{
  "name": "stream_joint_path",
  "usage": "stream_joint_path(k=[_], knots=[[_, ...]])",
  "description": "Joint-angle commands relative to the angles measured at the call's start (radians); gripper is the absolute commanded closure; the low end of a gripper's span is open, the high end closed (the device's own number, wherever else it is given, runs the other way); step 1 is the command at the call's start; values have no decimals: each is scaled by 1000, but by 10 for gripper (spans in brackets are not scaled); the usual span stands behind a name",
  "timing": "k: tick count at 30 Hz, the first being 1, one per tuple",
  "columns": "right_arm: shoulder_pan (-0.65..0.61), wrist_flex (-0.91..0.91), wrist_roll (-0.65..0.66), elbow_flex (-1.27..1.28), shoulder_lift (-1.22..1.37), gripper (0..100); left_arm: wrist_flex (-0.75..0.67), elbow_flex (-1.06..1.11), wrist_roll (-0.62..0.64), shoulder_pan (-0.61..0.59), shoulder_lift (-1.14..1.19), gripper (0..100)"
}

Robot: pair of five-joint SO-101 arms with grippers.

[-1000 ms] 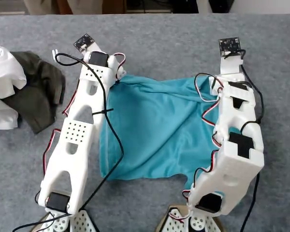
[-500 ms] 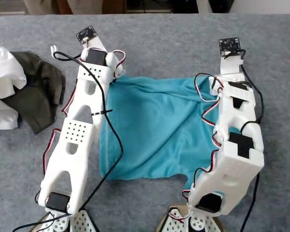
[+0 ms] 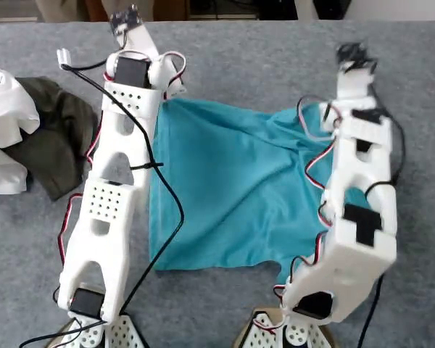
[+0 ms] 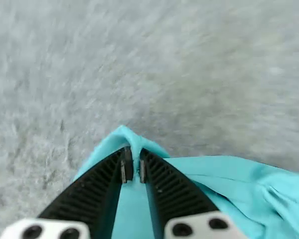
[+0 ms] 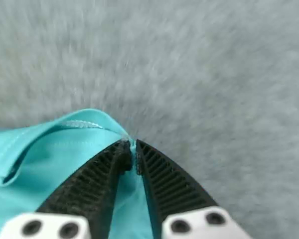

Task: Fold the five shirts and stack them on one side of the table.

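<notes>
Two corners of the teal shirt are pinched — one in my left pincer, one in my right pincer. It lies across the worktop.

Most likely a robotics lab or hobby workbench: a table covered in grey felt-like cloth. A white printed-plastic left arm and right arm, trailing loose wiring, are mounted at its near edge. Brown furniture stands beyond the far edge.
</notes>
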Motion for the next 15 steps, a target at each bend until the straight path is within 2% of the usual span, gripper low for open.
stream_joint_path(k=[1, 7, 11, 15], knots=[[10, 147, -29, -153, -208, 996, 14, 8, -86, 5, -219, 982], [13, 298, -25, -341, -447, 996, 14, 342, -115, -5, -570, 982], [16, 308, -25, -424, -573, 996, 12, 557, -180, -2, -809, 982], [44, 301, -29, -522, -677, 996, 11, 646, -252, 0, -1017, 982]])
